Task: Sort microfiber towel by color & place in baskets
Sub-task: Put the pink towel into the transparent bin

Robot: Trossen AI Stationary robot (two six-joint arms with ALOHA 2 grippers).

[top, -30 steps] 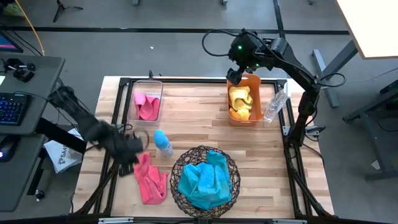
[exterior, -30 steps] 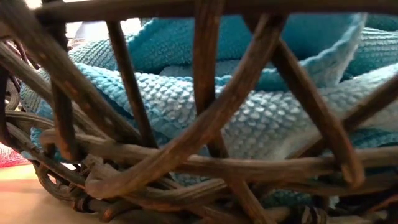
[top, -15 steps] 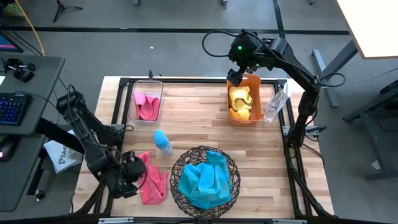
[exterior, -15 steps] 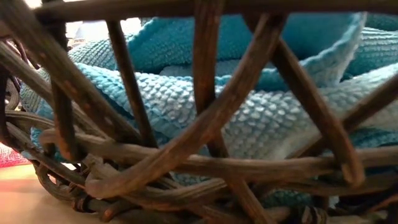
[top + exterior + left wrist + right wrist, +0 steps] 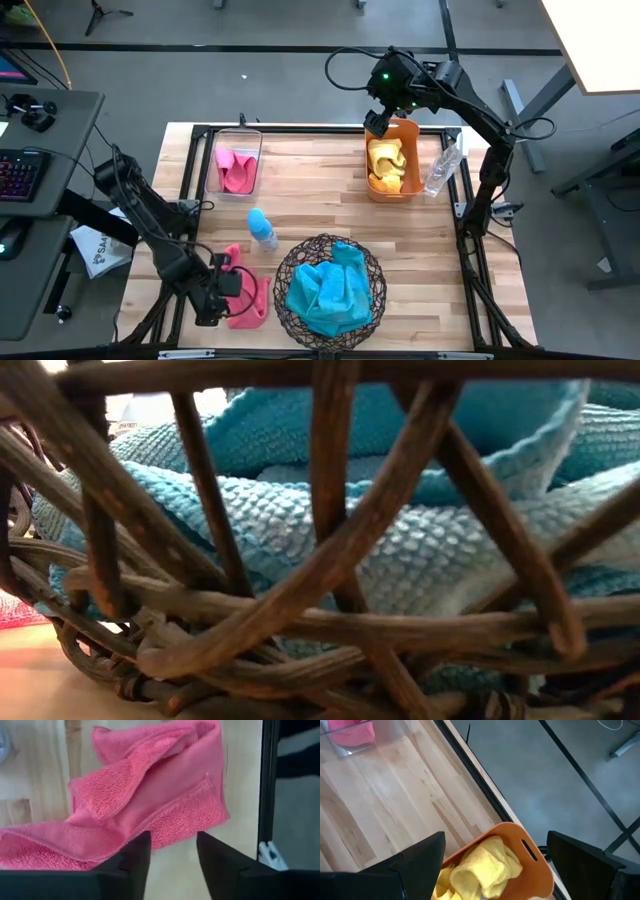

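Left gripper, jaws spread, hovers at the last pink towel on the desk; next, pinch it; right gripper waits with jaws spread above the orange bin

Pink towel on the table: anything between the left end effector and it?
Nothing visible. The left end effector is open right at the edge of the loose pink microfiber towel; only bare wooden table lies in the gap. The small light-blue bottle stands off to the side.

Robotics lab: concrete floor, keyboard desk, framed wooden table.

left hand moved onto pink towel
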